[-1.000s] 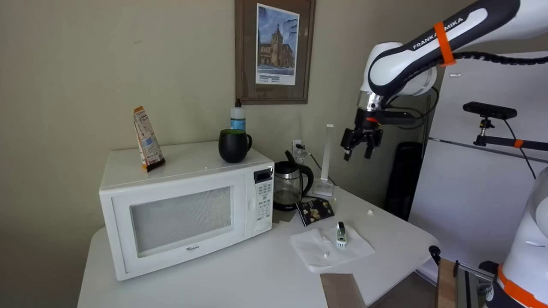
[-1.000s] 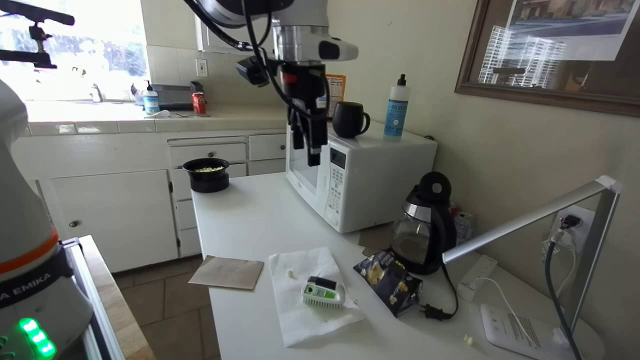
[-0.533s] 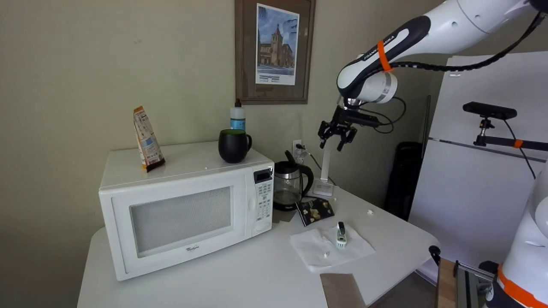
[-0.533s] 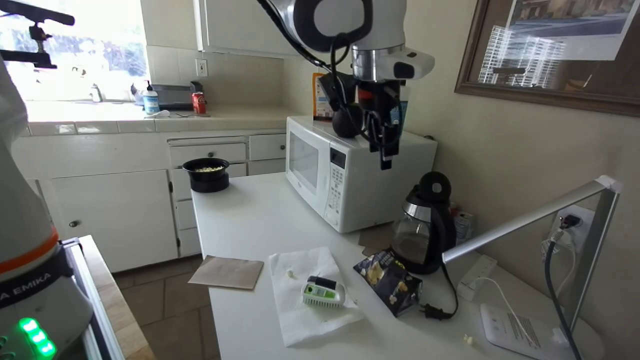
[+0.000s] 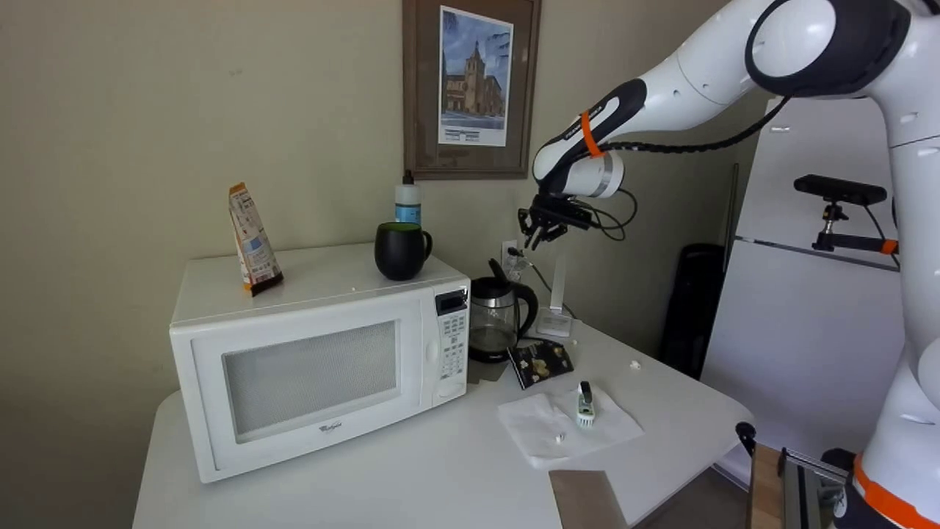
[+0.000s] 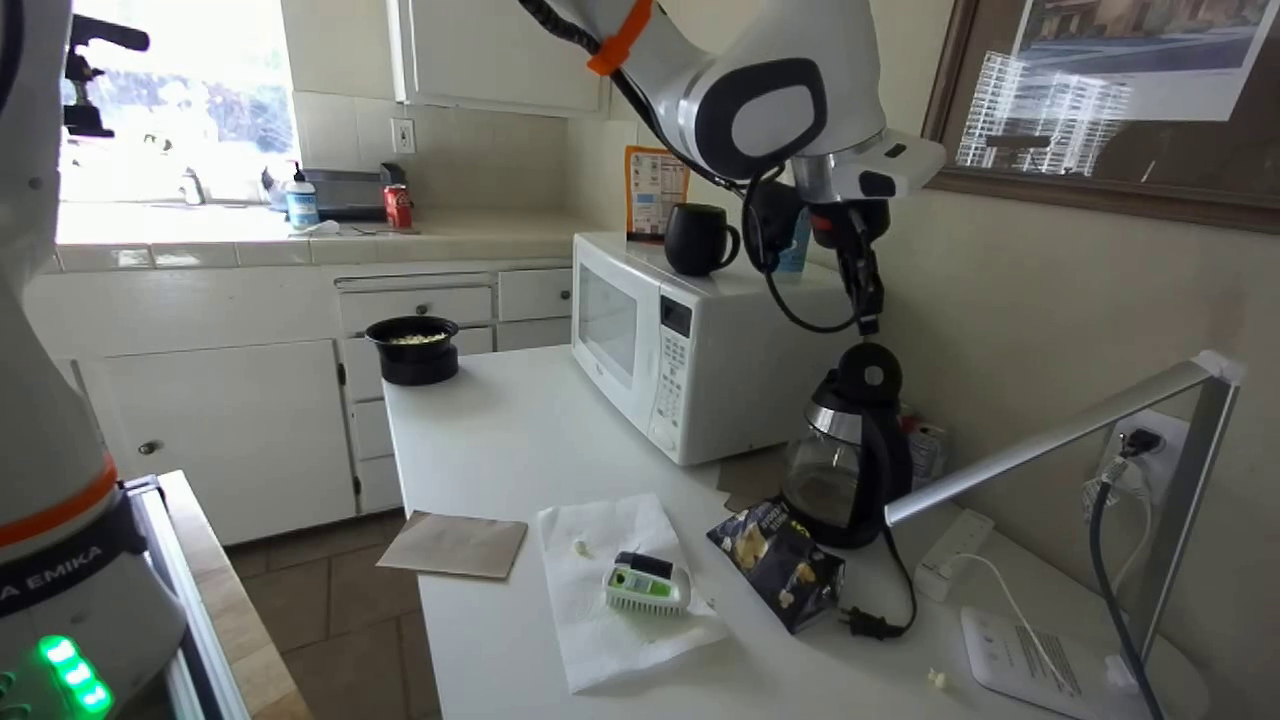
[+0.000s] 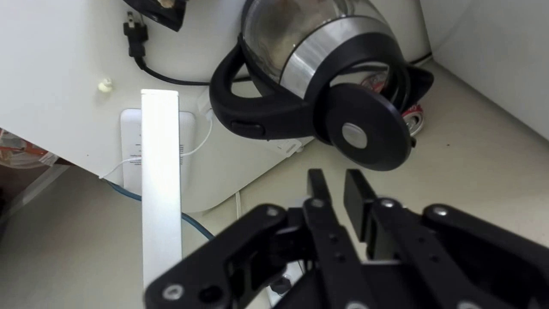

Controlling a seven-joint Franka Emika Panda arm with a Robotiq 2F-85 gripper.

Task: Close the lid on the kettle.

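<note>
The glass kettle (image 5: 490, 327) with its black handle stands beside the microwave in both exterior views. Its round black lid (image 6: 868, 372) is tipped up on the hinge, and the wrist view shows the kettle's mouth uncovered beside the raised lid (image 7: 373, 135). My gripper (image 6: 868, 328) hangs just above the lid in an exterior view. Seen from the wrist, the gripper (image 7: 335, 178) has a narrow gap between its fingers with nothing in it. The fingertips appear close to the lid's outer edge, apart from it; the exact depth between them is unclear.
A white microwave (image 5: 323, 367) flanks the kettle, with a black mug (image 5: 401, 251) on top. Close on the handle side rises the lamp (image 7: 161, 184). A dark snack bag (image 6: 780, 565) lies in front, and the wall is right behind.
The arm has swung toward the wall and kettle, bringing my gripper from beside the microwave to above the raised lid. Its fingers have drawn much closer together. The kettle and lid have stayed put.
</note>
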